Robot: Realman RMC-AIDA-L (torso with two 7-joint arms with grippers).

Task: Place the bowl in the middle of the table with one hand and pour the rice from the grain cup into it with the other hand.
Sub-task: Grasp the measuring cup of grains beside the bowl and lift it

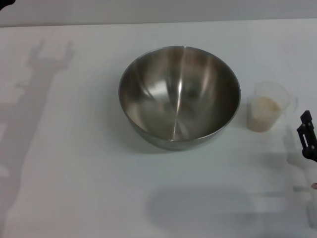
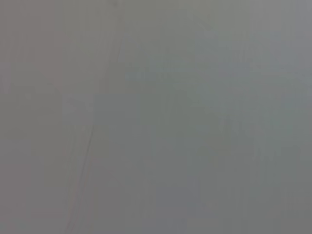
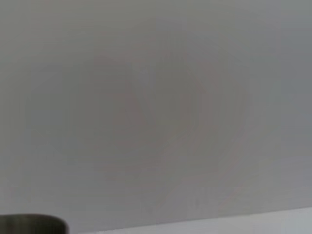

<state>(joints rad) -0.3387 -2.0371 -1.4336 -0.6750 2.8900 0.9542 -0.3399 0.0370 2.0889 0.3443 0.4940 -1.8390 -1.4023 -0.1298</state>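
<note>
Head view: bowl [image 1: 179, 96] stood upright near the middle of the white surface [image 1: 74, 163], empty inside. Just right of the bowl, not touching it, stood the grain cup [image 1: 268, 106], upright, with rice [image 1: 266, 105] inside. Right of the bowl and a little nearer than the cup, at the picture's edge, showed a black part of the right pincer [image 1: 306, 136], apart from the cup; open or closed, could not tell. Left of the bowl lay only an arm's shadow [image 1: 34, 94] on the surface; left pincer not seen.

Left wrist view: showed only a plain grey field, no bowl, no fingers.

Right wrist view: mostly plain grey; a dark rounded edge in one corner, too unclear to name.
</note>
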